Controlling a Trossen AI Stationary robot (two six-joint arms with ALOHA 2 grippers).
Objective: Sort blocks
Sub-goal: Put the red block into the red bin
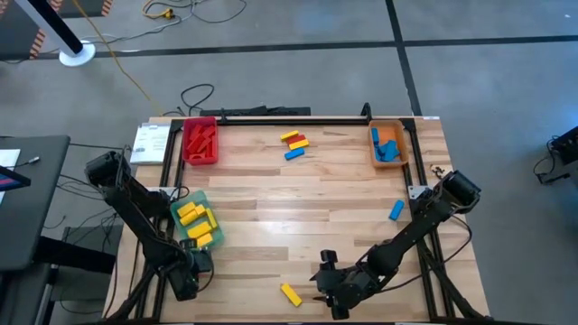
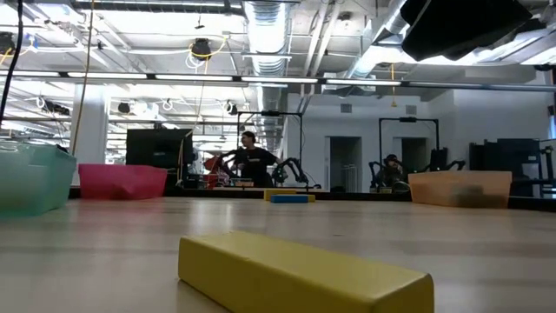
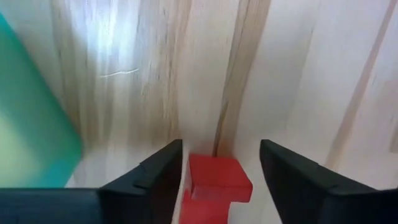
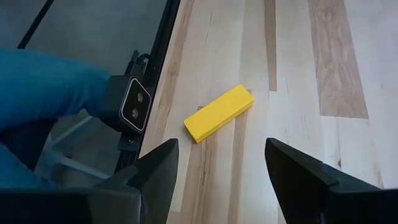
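The blocks are small bars. A red block (image 3: 219,179) lies on the wood between the fingers of my open left gripper (image 3: 221,147), which points down at the near left (image 1: 188,273), beside the green tray (image 1: 177,209) of yellow blocks (image 1: 197,223). My right gripper (image 4: 221,148) stands open near the front edge (image 1: 322,285), with a yellow block (image 4: 219,113) lying flat ahead of it (image 1: 290,294). Two yellow blocks, a red and a blue block (image 1: 294,144) lie at the far middle, and one blue block (image 1: 396,209) lies at the right. My left gripper comes at the red block from above, one finger on either side of it. The block's side (image 3: 189,180) lies close against one finger (image 3: 163,180); whether they touch I cannot tell. A narrow gap shows between the block and the other finger (image 3: 292,177).
A red tray (image 1: 187,155) with red blocks stands at the far left. At the far right is an orange tray (image 1: 400,135) with blue blocks. A small camera (image 4: 130,106) sits at the near table edge, beside the yellow block. Bare wood lies across the middle.
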